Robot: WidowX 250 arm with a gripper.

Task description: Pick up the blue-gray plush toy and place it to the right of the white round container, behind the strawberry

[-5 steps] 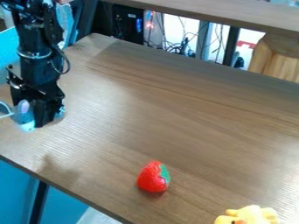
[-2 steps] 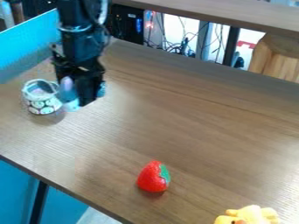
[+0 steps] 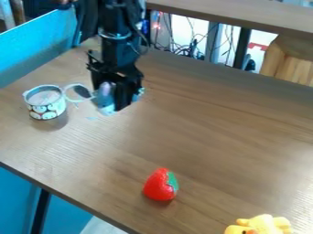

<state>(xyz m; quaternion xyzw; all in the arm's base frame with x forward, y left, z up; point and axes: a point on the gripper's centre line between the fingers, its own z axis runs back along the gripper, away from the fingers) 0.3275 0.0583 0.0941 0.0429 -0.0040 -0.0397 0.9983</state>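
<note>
Brown wood lines ran across the big table [image 3: 214, 141]. Above its far left part hung the black gripper [image 3: 116, 104], pinched tight on a pale blue and white thing [image 3: 105, 101] with a round loop. Near the loop stood a round tub [image 3: 47, 109] with white round pictures. A red strawberry [image 3: 159, 185] and a yellow toy [image 3: 261, 225] sat closer to me.
</note>
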